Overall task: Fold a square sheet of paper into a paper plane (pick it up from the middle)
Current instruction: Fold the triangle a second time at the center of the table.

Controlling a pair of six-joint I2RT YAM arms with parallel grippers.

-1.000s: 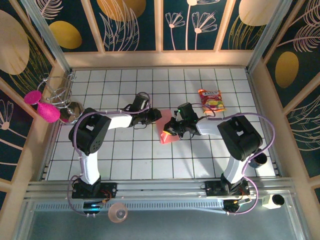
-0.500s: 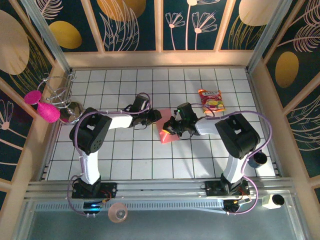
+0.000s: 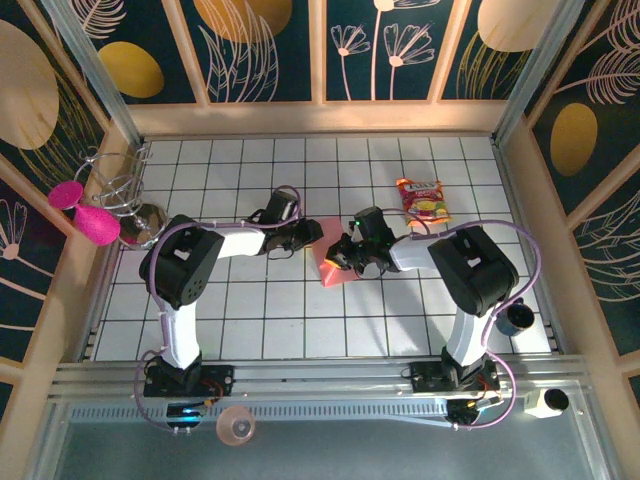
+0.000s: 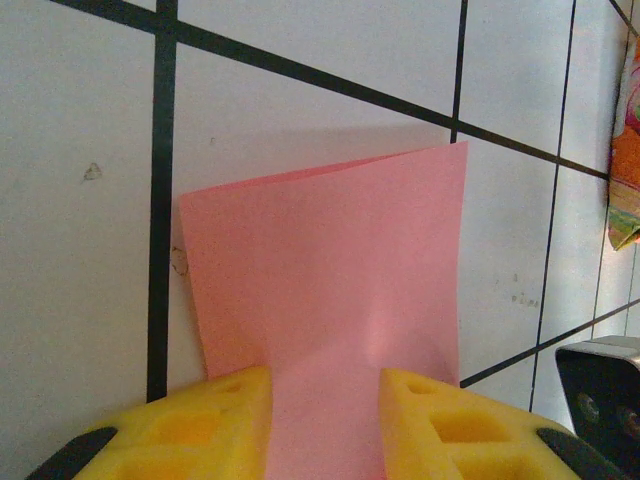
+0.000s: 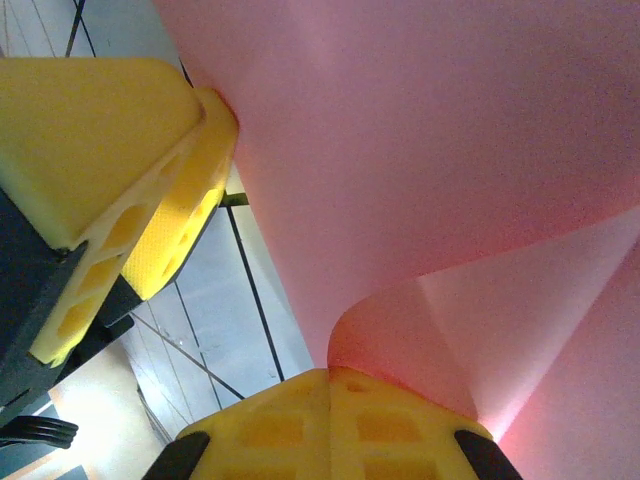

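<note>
Yellow foam fingers, right gripper (image 5: 330,385): closed tight together, with a curl of pink paper pinched at the tips.
Opposite tool, left gripper (image 4: 325,385): fingers stand apart, and the paper runs flat through the gap between them. Whether the pads press on the paper cannot be told.
Meeting point: in the overhead view the left gripper (image 3: 312,232) and right gripper (image 3: 338,258) face each other across the paper, close together.
Neighbour in right wrist view: one left-arm finger (image 5: 110,150) lies against the paper's edge.
Task item, square sheet of paper (image 4: 330,260): salmon pink, folded over, its far edge lifted off the tiles and casting a shadow. From above it lies mid-table (image 3: 335,272). From the right wrist it bows upward (image 5: 430,150).
Surface, tiled table (image 3: 250,310): white squares with dark grout.
Nearby, snack packet (image 3: 423,201): red and yellow, beyond the right gripper and not touching the paper.
Far left, magenta discs (image 3: 68,193): outside the tiled area, beside a wire rack (image 3: 120,185).
</note>
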